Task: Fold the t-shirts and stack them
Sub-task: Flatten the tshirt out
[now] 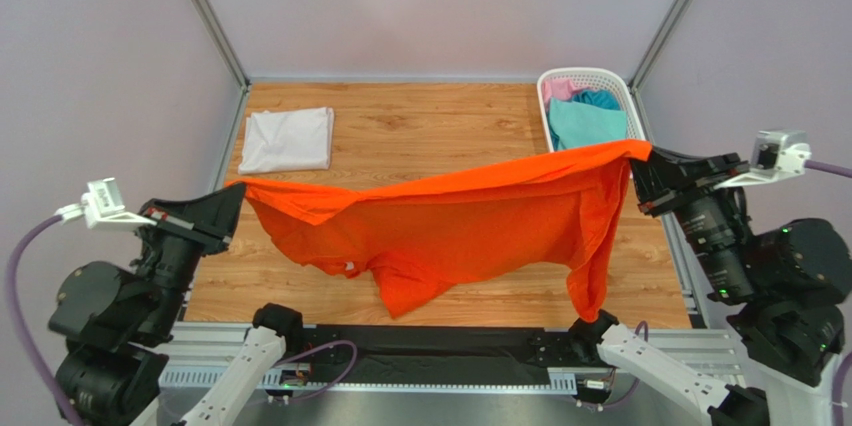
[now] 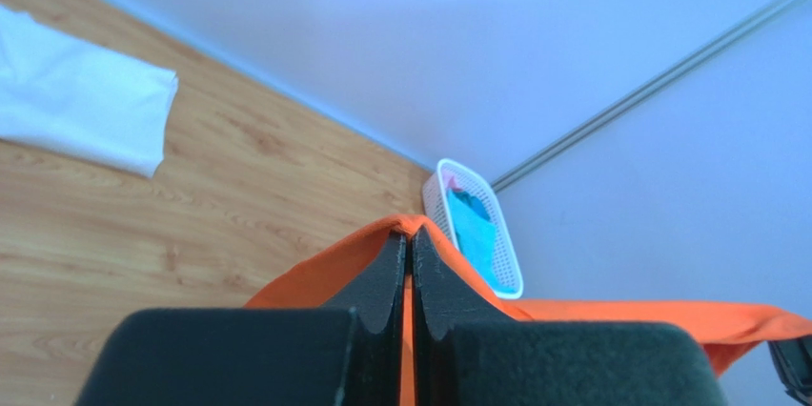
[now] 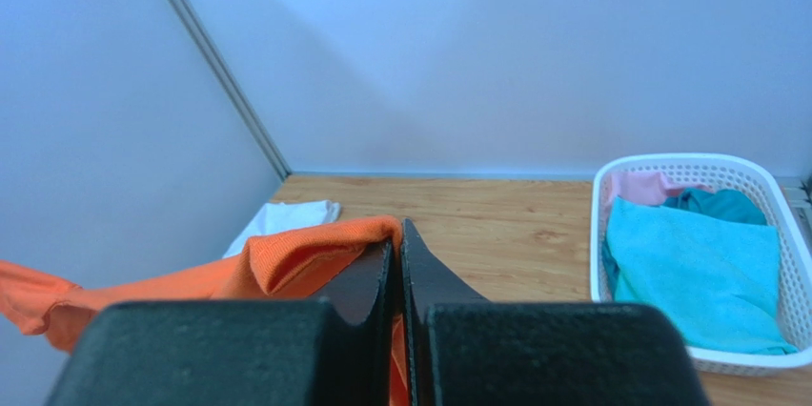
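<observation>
At 9 o'clock on the tabletop (image 1: pixel 430 131), the left gripper (image 1: pixel 235 191) is clamped on one end of the orange t-shirt (image 1: pixel 460 216). In the left wrist view its two dark fingers (image 2: pixel 381 277) are pressed together with a thin fold of orange cloth between them.

Beyond that gripper, at about 10 o'clock, the white t-shirt (image 1: pixel 288 139) lies folded flat in a neat rectangle on the wood, well apart from the orange one.

The orange t-shirt is stretched across the middle of the tabletop from 9 o'clock to 3 o'clock, raised at both ends. Its upper edge sags slightly between the two grips. The body hangs down in loose folds, with one flap drooping toward 6 o'clock and a narrower strip hanging near 4 o'clock. Whether those low parts touch the wood cannot be told.

At 3 o'clock the right gripper (image 1: pixel 638 161) is closed on the other end of the orange t-shirt. In the right wrist view its fingers (image 3: pixel 367 277) meet with bunched orange fabric pinched at the tips.

At about 1 o'clock, just behind the right gripper, stands a white lattice basket (image 1: pixel 590 74). In it lie a teal t-shirt (image 1: pixel 588 124) on top toward the near side, a pink t-shirt (image 1: pixel 560 89) at the far left corner and a blue t-shirt (image 1: pixel 600 100) beside the pink one.
</observation>
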`<action>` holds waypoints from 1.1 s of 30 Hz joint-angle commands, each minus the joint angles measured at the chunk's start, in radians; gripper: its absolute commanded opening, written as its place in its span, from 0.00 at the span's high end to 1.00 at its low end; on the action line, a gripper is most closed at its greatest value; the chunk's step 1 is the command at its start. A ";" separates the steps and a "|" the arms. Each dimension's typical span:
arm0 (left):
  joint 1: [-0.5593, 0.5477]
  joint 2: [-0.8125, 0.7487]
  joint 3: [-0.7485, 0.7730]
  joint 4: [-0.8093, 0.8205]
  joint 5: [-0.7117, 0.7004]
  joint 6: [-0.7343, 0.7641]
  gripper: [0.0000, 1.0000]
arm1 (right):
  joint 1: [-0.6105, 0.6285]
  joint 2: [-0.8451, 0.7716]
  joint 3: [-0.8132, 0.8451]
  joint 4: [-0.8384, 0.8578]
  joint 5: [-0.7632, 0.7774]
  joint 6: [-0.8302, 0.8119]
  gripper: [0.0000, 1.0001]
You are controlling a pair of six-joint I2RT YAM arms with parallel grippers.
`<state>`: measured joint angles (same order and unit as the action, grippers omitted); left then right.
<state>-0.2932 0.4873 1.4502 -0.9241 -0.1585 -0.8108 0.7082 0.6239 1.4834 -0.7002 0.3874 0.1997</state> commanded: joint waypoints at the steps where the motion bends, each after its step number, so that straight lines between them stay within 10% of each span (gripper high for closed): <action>1: 0.000 0.053 0.120 -0.016 0.022 0.071 1.00 | 0.000 0.039 0.075 -0.059 -0.088 0.012 1.00; 13: 0.000 0.471 0.275 0.086 -0.147 0.217 1.00 | -0.024 0.328 0.094 0.102 0.191 -0.241 1.00; 20: 0.120 0.902 0.579 0.188 -0.037 0.309 1.00 | -0.403 0.604 0.169 0.333 -0.348 -0.164 1.00; 26: 0.224 1.227 1.151 0.185 0.132 0.340 1.00 | -0.581 0.847 0.463 0.409 -0.657 -0.132 1.00; 33: 0.255 1.030 0.873 0.367 0.235 0.334 1.00 | -0.658 0.852 0.494 0.409 -0.847 -0.111 1.00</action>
<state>-0.0387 1.6634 2.3871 -0.6735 0.0113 -0.5076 0.0555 1.5383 1.9747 -0.3595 -0.3256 0.0822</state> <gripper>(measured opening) 0.008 0.010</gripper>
